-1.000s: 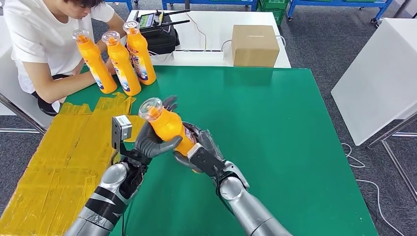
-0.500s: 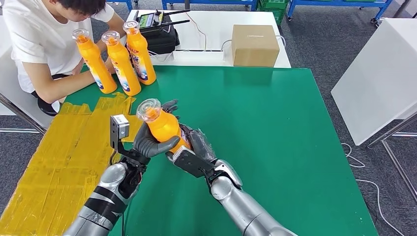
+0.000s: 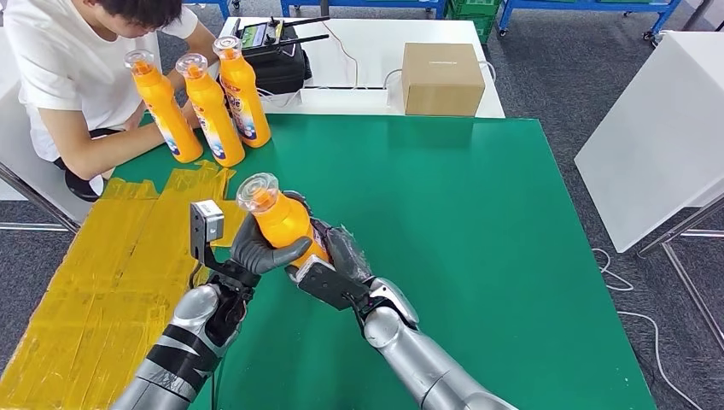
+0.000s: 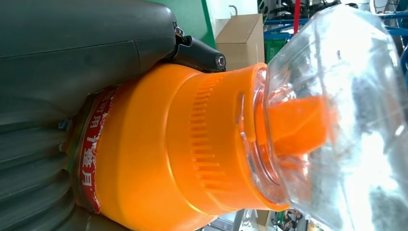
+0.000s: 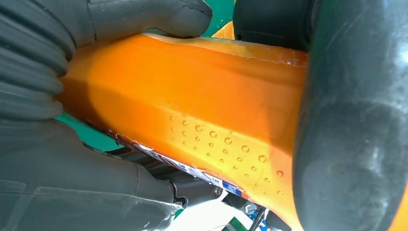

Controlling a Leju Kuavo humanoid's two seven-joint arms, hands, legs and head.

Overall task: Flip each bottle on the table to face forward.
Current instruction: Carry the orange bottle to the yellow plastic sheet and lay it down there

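An orange bottle (image 3: 286, 224) with a clear cap is held tilted above the green table (image 3: 478, 222), cap toward the far left. My left hand (image 3: 263, 248) grips its upper body, thumb across the front. My right hand (image 3: 335, 256) holds its lower body from the right and beneath. The left wrist view shows the orange bottle (image 4: 183, 144) with its red label band and clear cap close up under the left hand (image 4: 72, 62). In the right wrist view the bottle's orange side (image 5: 192, 110) lies between the fingers (image 5: 43, 57) of my right hand. Three more orange bottles (image 3: 209, 107) stand upright at the table's far left.
A person in a white shirt (image 3: 68, 68) sits at the far left corner, an arm resting by the standing bottles. Yellow tape patches (image 3: 102, 273) cover the table's left side. A cardboard box (image 3: 441, 79) and a black device (image 3: 277, 51) sit on the white table behind.
The held bottle has stayed about where it was. My right hand has slid along the bottle's lower body, with its forearm swung further left. The standing bottles are unmoved.
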